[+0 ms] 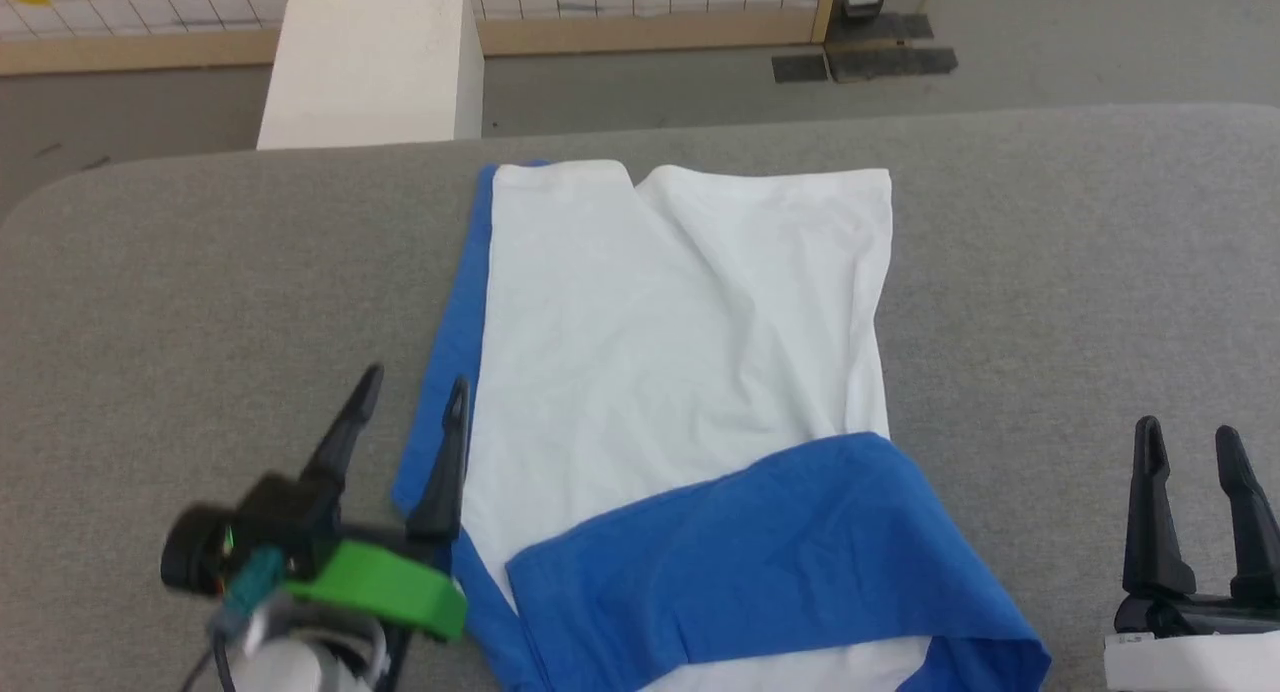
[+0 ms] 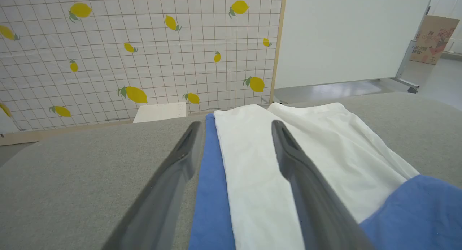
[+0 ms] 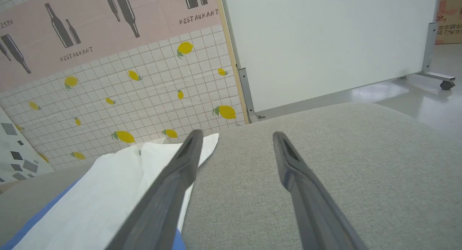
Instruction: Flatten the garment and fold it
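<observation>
Writing: "RESTAURANT" (image 3: 199,16) on the pink panel with bottle prints; we cannot read the cardboard box (image 2: 435,38).
Garment (image 1: 680,312): folded lengthwise on our grey table (image 1: 1050,272), blue sleeve across the near end.
Left gripper (image 1: 415,376): fingers spread, empty, over its blue edge.
Right gripper (image 1: 1187,428): spread, empty, well apart.
Beyond: white block (image 1: 375,62), lemon-print screen (image 2: 137,62).

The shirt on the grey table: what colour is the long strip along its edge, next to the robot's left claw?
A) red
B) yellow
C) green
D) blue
D: the garment has a blue strip running along its left edge, right beside the left gripper.
</observation>
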Controlling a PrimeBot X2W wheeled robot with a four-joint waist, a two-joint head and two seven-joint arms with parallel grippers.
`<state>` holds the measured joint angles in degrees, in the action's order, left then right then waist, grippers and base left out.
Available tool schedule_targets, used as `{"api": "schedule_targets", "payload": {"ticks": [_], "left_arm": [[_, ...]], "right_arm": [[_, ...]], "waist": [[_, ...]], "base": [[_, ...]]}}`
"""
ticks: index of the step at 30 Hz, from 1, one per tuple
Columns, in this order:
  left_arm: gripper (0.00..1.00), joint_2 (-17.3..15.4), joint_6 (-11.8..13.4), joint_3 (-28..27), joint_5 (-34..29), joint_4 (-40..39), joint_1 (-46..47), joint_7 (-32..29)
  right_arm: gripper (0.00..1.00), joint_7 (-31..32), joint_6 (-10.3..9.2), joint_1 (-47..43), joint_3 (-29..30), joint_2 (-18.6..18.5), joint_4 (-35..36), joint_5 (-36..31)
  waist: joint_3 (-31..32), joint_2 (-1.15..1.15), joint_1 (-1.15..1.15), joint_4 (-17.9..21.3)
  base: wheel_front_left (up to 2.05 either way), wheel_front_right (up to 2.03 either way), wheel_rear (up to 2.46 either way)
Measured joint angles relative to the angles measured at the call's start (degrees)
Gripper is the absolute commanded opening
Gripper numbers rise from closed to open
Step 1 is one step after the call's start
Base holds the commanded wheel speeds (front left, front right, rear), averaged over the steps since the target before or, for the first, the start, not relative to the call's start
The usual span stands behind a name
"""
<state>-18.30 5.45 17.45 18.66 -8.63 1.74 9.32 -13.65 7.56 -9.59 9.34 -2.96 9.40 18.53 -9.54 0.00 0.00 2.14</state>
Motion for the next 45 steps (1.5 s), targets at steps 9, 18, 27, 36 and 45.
{"api": "schedule_targets", "payload": {"ticks": [9,18,27,36,45], "left_arm": [[1.00,-4.19,-6.60,-0.93,5.38,5.86,16.44,-15.00],[1.00,-8.54,-9.90,-4.01,15.18,16.47,32.64,-33.84],[1.00,-11.52,-10.89,-2.97,19.29,22.46,38.34,-46.23],[1.00,-11.47,-10.89,-2.94,19.78,24.28,40.70,-47.46],[1.00,-11.39,-10.87,-3.18,22.02,24.58,42.45,-48.05]], "right_arm": [[1.00,-0.09,0.00,1.27,-0.67,0.01,0.48,-0.14],[1.00,-0.49,0.00,4.74,-1.97,0.02,0.16,-0.34],[1.00,-0.58,0.00,7.14,-3.25,0.01,-0.57,-0.33],[1.00,-0.77,0.00,8.42,-3.04,0.01,-0.66,-0.33],[1.00,-1.01,0.00,8.89,-2.80,0.01,-0.93,-0.35]], "waist": [[-4.55,0.00,0.00,0.00],[-10.68,0.00,0.01,1.41],[-16.37,0.00,0.01,4.22],[-20.34,0.00,0.01,6.12],[-21.74,0.00,0.01,6.34]], "base": [[0.00,0.00,0.00],[0.00,0.00,0.00],[0.00,0.00,0.00],[0.00,0.00,0.00],[0.00,0.00,0.00]]}}
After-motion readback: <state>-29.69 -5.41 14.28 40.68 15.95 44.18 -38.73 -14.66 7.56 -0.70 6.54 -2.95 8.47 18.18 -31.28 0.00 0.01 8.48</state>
